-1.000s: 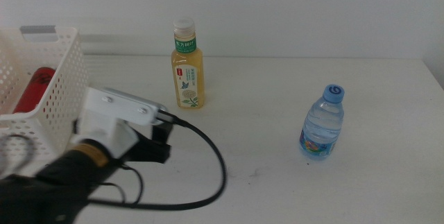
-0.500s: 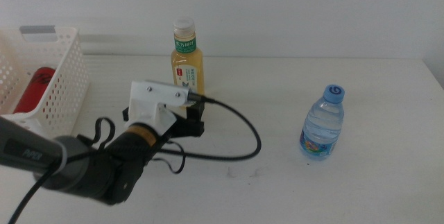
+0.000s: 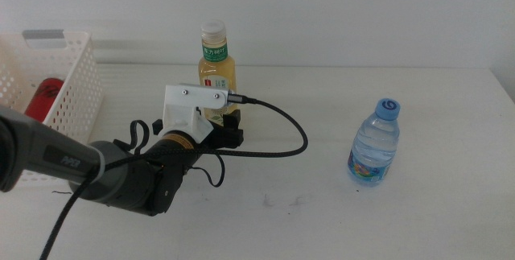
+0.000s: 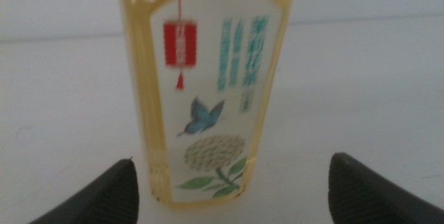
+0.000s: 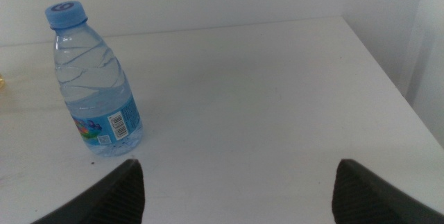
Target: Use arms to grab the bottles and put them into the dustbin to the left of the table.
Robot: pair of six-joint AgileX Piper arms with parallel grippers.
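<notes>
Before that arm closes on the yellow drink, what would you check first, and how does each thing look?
1. Tea bottle upright: ok.
2. Left gripper jaws open wide enough: ok; the wrist view shows them apart, wider than the bottle.
3. Bottle centred between the jaws: not ok; it sits nearer one jaw.
4. Jaws far enough forward to flank the bottle: cannot tell.
5. Dustbin has room: ok; only the red can shows inside.
6. Right gripper out of the way: ok; it waits near the water bottle.
</notes>
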